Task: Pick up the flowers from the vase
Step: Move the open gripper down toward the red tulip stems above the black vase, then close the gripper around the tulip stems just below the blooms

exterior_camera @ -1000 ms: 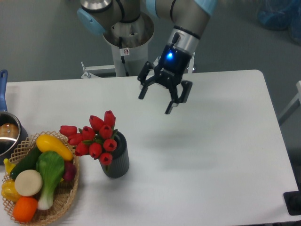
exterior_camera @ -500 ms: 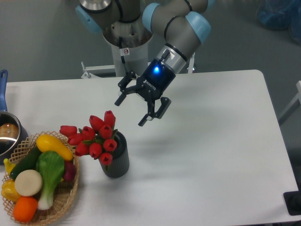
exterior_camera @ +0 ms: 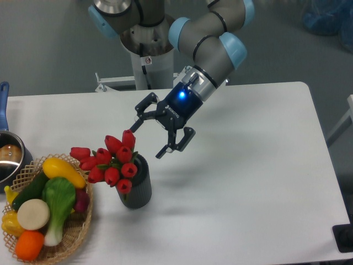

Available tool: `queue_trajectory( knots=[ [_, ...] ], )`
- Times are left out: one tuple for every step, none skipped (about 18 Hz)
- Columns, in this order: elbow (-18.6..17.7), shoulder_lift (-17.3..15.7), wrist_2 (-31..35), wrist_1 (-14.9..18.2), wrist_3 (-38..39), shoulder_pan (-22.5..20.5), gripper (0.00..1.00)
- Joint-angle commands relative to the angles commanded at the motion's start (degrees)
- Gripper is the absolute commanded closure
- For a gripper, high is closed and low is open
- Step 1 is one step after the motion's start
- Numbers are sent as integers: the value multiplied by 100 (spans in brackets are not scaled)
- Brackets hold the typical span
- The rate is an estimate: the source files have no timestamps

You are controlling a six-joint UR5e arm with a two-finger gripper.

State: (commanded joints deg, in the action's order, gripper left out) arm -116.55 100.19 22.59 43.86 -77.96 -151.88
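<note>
The flowers (exterior_camera: 110,160), a bunch of red tulip buds with green leaves, stand in the vase (exterior_camera: 137,186), a small dark grey ribbed cylinder left of the table's middle. The buds lean out to the left over the vase rim. My gripper (exterior_camera: 147,139) is open and empty, tilted toward the lower left. Its fingertips hang just right of and above the topmost bud, apart from the flowers. The stems are hidden inside the vase.
A woven wicker basket (exterior_camera: 77,234) with several toy vegetables sits at the front left, close to the vase. A metal pot (exterior_camera: 10,159) with a blue handle stands at the left edge. The robot base (exterior_camera: 149,49) is behind the table.
The arm has swung left and down, bringing the open gripper from the table's back middle to just beside the top of the flowers. The flowers and vase have not moved.
</note>
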Motion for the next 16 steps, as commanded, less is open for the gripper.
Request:
queue_trajectory(
  knots=[
    [61, 52, 0, 0, -26, 44, 0],
    [106, 114, 0, 0, -44, 70, 0],
    [141, 132, 0, -17, -53, 105, 0],
    [176, 141, 0, -26, -53, 141, 0],
    [229, 176, 0, -35, -53, 150, 0],
    [255, 246, 0, -35, -62, 158, 0],
    [308, 298, 9, -35, -105, 193, 0],
    [352, 395, 9, -44, -201, 237, 0],
    [369, 430, 9, -44, -298, 255, 0],
    [370, 448, 9, -44, -369, 299, 0],
    [378, 501, 9, -44, -387, 325, 0],
    [378, 527, 9, -44, -396, 334, 0],
    [387, 528, 9, -44, -404, 343, 0],
    [396, 528, 9, -44, -405, 343, 0],
    [405, 528, 9, -44, -405, 352, 0],
    [396, 528, 9, -44, -405, 352, 0]
  ],
)
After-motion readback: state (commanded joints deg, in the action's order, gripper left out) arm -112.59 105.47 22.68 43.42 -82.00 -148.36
